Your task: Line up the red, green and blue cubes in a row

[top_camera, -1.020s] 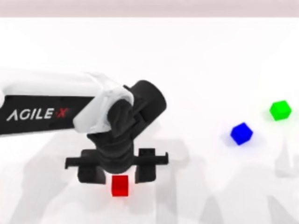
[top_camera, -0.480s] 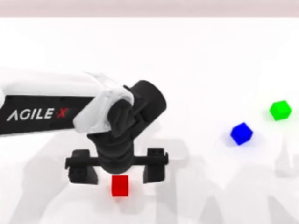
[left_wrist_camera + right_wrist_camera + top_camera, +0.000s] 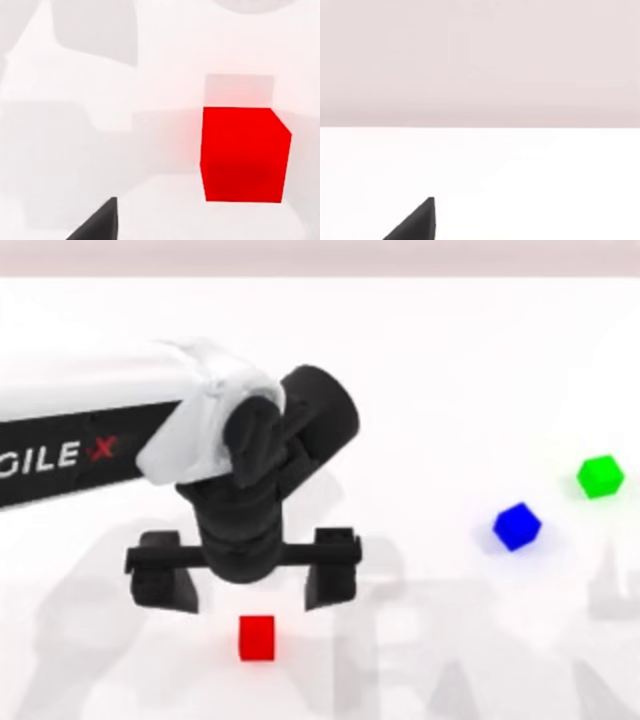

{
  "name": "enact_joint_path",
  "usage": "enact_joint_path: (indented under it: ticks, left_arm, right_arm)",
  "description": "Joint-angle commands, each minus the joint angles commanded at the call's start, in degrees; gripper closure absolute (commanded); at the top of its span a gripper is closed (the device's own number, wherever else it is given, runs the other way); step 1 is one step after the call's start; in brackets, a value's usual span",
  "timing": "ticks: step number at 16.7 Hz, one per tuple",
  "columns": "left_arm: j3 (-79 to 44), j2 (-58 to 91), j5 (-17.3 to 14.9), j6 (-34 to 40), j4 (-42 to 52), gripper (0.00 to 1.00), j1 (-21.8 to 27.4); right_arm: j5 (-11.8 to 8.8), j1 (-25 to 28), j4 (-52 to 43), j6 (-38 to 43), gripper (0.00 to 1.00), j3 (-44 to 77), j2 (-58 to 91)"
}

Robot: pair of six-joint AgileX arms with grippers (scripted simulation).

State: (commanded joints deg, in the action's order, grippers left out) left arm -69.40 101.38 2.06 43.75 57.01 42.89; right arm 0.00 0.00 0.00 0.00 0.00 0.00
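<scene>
The red cube (image 3: 257, 637) rests on the white table near the front, left of centre; in the left wrist view the red cube (image 3: 245, 155) sits free on the surface. My left gripper (image 3: 245, 585) hangs open just behind and above it, its fingers spread wider than the cube and holding nothing. One dark fingertip (image 3: 100, 222) shows in the left wrist view. The blue cube (image 3: 517, 526) lies at the right, with the green cube (image 3: 600, 476) further right and slightly behind it. My right arm is outside the top view; its wrist view shows one fingertip (image 3: 417, 222) over bare table.
The table's far edge meets a pale wall (image 3: 480, 60). Grey shadows of the arms fall across the front of the table (image 3: 420, 660).
The left gripper's fingers have spread wider and the gripper has risen and drawn back from the red cube. The cube stays where it was.
</scene>
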Motion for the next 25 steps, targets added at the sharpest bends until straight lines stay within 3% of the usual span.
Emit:
enact_joint_path:
  ticks: [4, 12, 17, 25]
  left_arm:
    - [-2.86, -2.13, -0.01, 0.08, 4.40, 0.00, -0.28]
    - [1.21, -6.93, 0.06, -1.38, 0.90, 0.00, -2.27]
    - [15.86, -22.51, 0.33, -7.13, -8.00, 0.00, -10.15]
    - [48.66, -57.31, 0.10, -23.49, -26.92, 0.00, -27.31]
  right_arm:
    - [0.00, 0.00, 0.00, 0.00, 0.00, 0.00, 0.00]
    - [-0.24, 0.59, -4.13, -0.50, 0.00, 5.87, 5.90]
    - [-0.22, 1.62, -16.52, -2.04, 0.00, 24.96, 26.99]
    - [0.20, 3.69, -43.84, -5.55, 0.00, 63.63, 79.78]
